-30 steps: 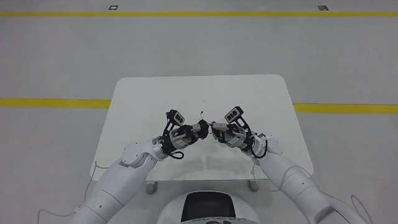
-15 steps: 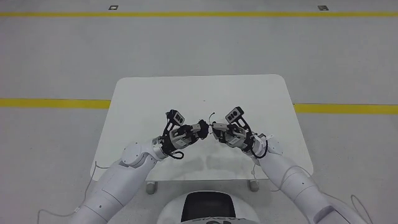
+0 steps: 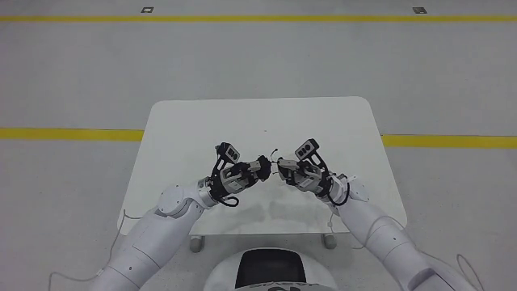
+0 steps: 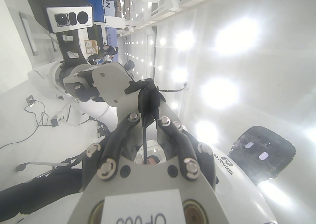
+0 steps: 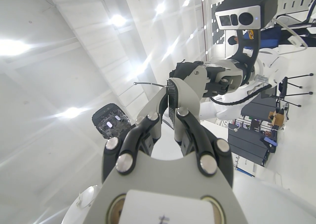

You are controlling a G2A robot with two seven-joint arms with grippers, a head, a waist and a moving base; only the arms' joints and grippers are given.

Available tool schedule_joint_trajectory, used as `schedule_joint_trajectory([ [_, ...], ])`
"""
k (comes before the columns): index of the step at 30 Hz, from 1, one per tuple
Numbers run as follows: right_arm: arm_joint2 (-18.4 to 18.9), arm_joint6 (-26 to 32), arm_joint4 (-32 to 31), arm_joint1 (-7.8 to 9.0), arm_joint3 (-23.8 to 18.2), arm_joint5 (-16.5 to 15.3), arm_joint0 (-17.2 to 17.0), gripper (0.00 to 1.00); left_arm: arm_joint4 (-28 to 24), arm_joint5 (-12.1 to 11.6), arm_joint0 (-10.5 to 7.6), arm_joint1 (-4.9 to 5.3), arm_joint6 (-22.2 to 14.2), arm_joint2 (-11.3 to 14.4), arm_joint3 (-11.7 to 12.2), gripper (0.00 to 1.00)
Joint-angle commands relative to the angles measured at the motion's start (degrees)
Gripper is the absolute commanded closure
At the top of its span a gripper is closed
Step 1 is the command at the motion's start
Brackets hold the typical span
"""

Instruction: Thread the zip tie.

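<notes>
Grey workshop floor with yellow lines surrounds a white table (image 3: 339,117), seen from above. Over the table's near half the left gripper (image 3: 262,166) and right gripper (image 3: 280,166) meet tip to tip, raised off the surface. A thin black zip tie (image 3: 275,153) sits between them, one end curling upward.

From the left wrist, against a bright ceiling, the left gripper (image 4: 148,97) has its fingers closed on the zip tie (image 4: 172,90). One stretch runs back between the fingers and a short end pokes out sideways.

From the right wrist, the right gripper (image 5: 167,94) has its pads pressed together on the strap, and a fine length (image 5: 148,84) sticks out past the tips. The left gripper's dark tips (image 5: 182,69) sit just beyond.

The strap looks very light, narrow, springy and probably slick. It would likely bend or slip if held far from its tip. A firm pinch close to the free end, with the head held steady, seems the best hold.
</notes>
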Motion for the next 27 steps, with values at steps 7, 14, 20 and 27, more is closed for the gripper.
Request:
schedule_joint_trajectory([
  [7,0.4,0.0,0.0,0.1,-0.1,0.1,-0.3,1.0,0.0,0.0,0.0,0.0,0.0,0.0,0.0,1.0],
  [14,0.8,0.0,0.2,0.15,0.2,0.1,-0.3,1.0,0.0,0.0,0.0,0.0,0.0,0.0,0.0,1.0],
  [20,1.2,0.0,0.2,0.23,0.1,0.1,-0.5,1.0,0.0,0.0,0.0,0.0,0.0,0.0,0.0,1.0],
  [27,1.5,0.0,0.2,0.3,0.1,0.1,-0.7,1.0,0.0,0.0,0.0,0.0,0.0,0.0,0.0,1.0],
])
